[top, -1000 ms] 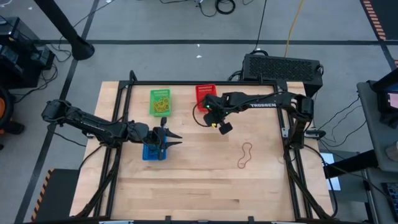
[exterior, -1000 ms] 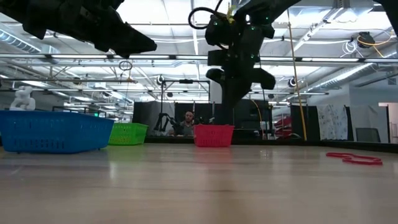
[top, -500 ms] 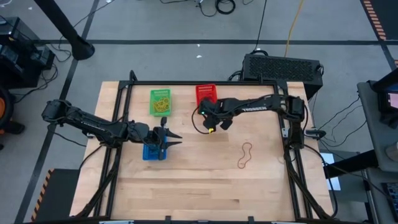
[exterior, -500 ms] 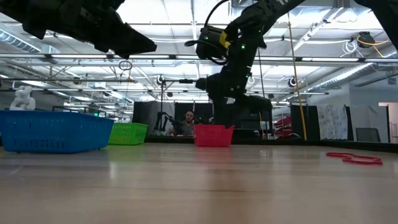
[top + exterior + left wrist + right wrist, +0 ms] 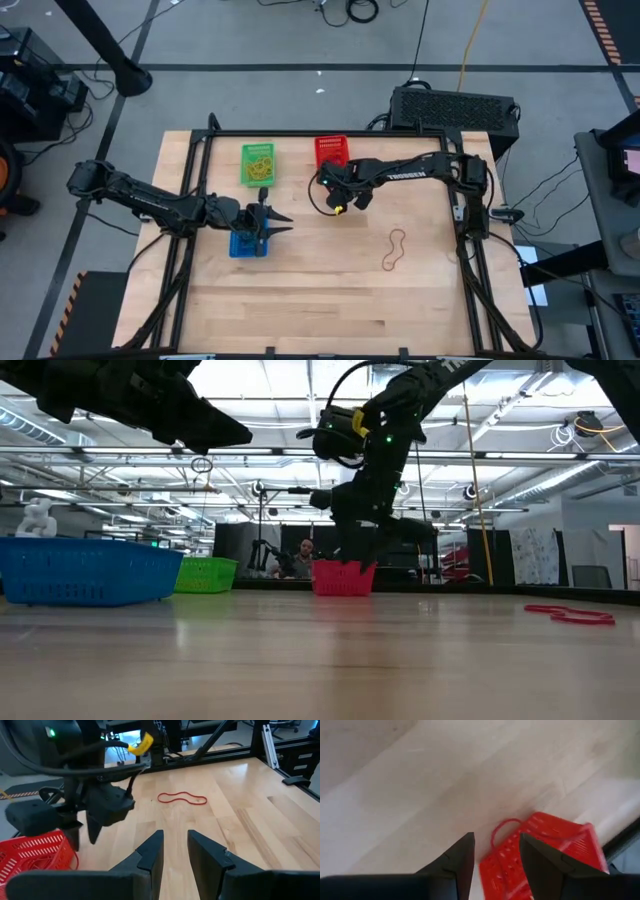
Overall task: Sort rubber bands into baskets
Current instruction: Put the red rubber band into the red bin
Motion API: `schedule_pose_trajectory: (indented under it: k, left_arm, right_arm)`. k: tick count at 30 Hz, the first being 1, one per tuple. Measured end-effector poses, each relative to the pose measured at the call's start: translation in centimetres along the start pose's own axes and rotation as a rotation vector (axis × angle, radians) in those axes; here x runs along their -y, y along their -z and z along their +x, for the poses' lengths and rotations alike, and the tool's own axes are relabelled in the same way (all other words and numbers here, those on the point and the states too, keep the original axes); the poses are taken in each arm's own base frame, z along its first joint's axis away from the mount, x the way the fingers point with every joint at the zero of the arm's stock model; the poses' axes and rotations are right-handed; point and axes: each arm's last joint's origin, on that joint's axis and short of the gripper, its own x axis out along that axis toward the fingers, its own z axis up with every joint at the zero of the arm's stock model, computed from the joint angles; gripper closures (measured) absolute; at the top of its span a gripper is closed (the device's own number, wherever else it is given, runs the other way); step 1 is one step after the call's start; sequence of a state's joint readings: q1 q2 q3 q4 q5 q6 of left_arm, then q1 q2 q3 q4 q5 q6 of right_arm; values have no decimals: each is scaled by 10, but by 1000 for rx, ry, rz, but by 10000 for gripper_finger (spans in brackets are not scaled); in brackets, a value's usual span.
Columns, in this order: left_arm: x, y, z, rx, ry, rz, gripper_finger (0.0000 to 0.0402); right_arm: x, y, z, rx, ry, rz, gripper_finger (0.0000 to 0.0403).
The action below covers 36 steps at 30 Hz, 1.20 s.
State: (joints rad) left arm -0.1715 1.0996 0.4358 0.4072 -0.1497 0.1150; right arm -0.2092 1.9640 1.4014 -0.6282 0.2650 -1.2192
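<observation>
1. Mostly sorted, judging by the scene: yellow bands lying in the green basket [image 5: 258, 164], red basket [image 5: 331, 152] near the table's [image 5: 330, 300] far edge, blue basket [image 5: 246, 245] under the left arm.
2. Right end effector [image 5: 338, 186] just beside the red basket, fingers apart, empty; a red band [image 5: 504, 831] hanging at that basket's rim.
3. Left end effector [image 5: 279, 224] over the blue basket, fingers slightly apart, nothing visible between them.
4. Still to do: one red rubber band [image 5: 396, 249] lying loose on the table.
5. Readable: "TROSSEN" on the right arm.
</observation>
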Motion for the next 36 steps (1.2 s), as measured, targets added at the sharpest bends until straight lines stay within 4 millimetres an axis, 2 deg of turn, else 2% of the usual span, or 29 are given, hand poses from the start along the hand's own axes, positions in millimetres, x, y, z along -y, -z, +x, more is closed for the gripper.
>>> schedule_pose_trajectory:
  k: [4, 8, 20, 29, 36]
  left_arm:
    - [0, 0, 0, 0, 0, 1, 306]
    - [0, 0, 0, -1, -1, -1, 306]
    - [0, 0, 0, -4, -5, -1, 306]
    - [0, 1, 0, -5, -5, -2, 306]
    - [0, 1, 0, -6, -5, -2, 306]
  right_arm:
    - [-1, -2, 9, -44, 5, -41, 255]
    - [3, -2, 9, -66, 49, -77, 255]
    - [1, 2, 12, -130, 22, -243, 255]
    - [0, 7, 25, -212, 11, -262, 255]
    - [1, 8, 25, -259, 25, -288, 272]
